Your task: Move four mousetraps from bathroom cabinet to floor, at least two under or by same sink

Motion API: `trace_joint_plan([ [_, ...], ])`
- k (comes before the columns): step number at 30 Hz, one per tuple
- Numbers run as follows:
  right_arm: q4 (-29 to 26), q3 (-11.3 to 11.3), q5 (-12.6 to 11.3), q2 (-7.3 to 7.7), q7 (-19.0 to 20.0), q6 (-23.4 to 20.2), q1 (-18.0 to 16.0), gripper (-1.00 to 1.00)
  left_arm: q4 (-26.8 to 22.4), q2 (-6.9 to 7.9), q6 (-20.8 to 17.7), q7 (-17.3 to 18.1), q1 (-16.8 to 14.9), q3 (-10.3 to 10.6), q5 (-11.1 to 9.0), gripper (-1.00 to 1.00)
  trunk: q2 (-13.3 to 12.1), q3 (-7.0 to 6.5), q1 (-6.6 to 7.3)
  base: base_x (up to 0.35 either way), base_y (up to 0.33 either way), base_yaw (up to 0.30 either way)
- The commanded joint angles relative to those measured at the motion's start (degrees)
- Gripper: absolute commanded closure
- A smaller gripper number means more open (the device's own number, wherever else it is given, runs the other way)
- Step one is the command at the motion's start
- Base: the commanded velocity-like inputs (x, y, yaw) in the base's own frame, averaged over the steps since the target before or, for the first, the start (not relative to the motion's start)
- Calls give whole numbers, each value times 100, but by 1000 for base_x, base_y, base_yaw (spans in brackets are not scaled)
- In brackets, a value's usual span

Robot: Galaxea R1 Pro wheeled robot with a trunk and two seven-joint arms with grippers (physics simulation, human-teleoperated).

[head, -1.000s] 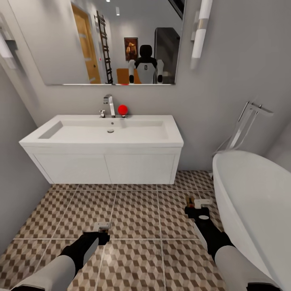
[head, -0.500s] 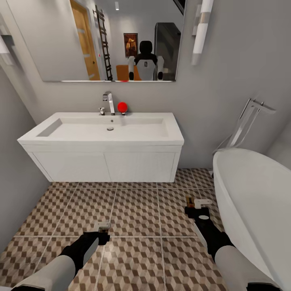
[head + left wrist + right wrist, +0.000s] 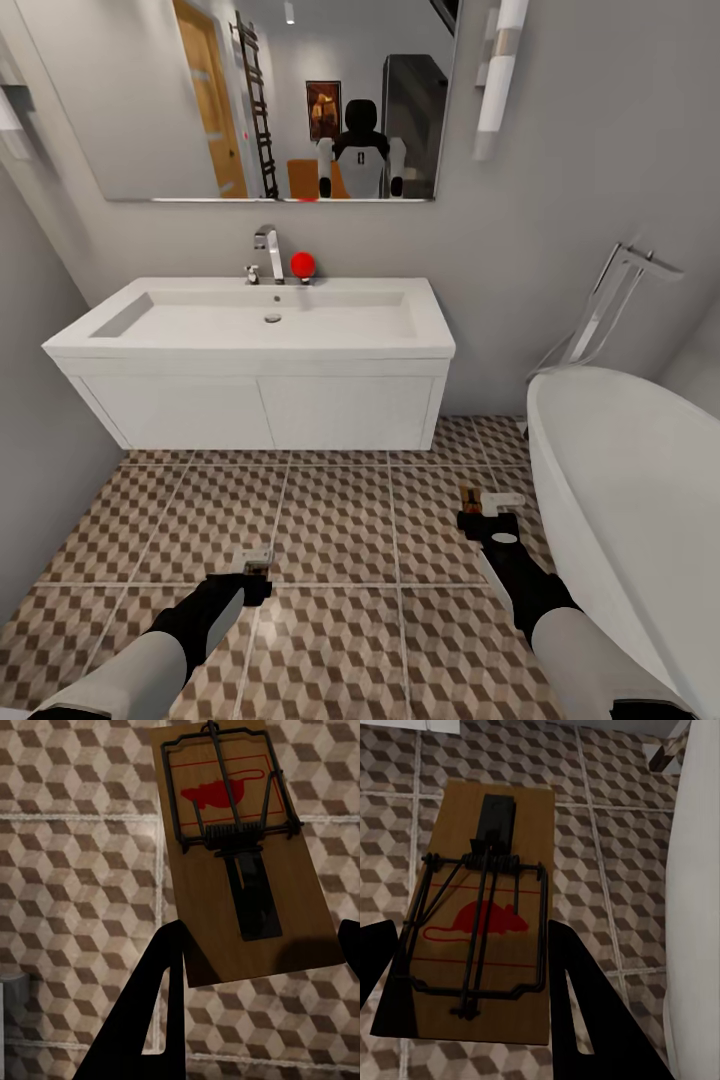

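Your left gripper hangs above the bathroom floor, near the robot and left of centre. Its fingers pinch a mousetrap by one short end, so the board's long axis runs straight out from the fingertips toward the far wall. The sink stands directly beyond it, still well apart across the tiles. The left arm looks the better lined up of the two for a drop beneath the white vanity.

Your right gripper hangs lower right, near the bathtub. Its fingers are pressed onto a second mousetrap, this one lying flat between them, again with its long axis running out along the fingers. The sink lies ahead and to the left of it.

Both traps are held off the floor; neither is set down yet. The coming move likely turns on carrying each forward toward the sink.
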State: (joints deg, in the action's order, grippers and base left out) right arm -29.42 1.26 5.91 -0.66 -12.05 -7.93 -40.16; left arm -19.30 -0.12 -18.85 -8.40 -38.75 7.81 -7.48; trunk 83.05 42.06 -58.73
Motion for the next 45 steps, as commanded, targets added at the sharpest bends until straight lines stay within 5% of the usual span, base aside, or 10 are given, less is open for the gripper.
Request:
trace_joint_plan([
  [1,-11,14,50,-4,1,-42,-1,100,-12,4,-31,-39,-1,45,-52,100,2,11,0,0,0,0],
  [18,32,8,49,-12,1,-14,-1,100,-112,8,-24,-45,-1,45,-45,100,564,410,-307,0,0,0],
  [32,194,5,33,-13,9,564,2,100,-1450,74,16,-35,-1,50,-18,100,1125,789,-615,0,0,0],
  [45,200,5,38,-13,10,577,2,100,-1547,79,523,-37,14,59,-17,100,1647,1140,-900,0,0,0],
])
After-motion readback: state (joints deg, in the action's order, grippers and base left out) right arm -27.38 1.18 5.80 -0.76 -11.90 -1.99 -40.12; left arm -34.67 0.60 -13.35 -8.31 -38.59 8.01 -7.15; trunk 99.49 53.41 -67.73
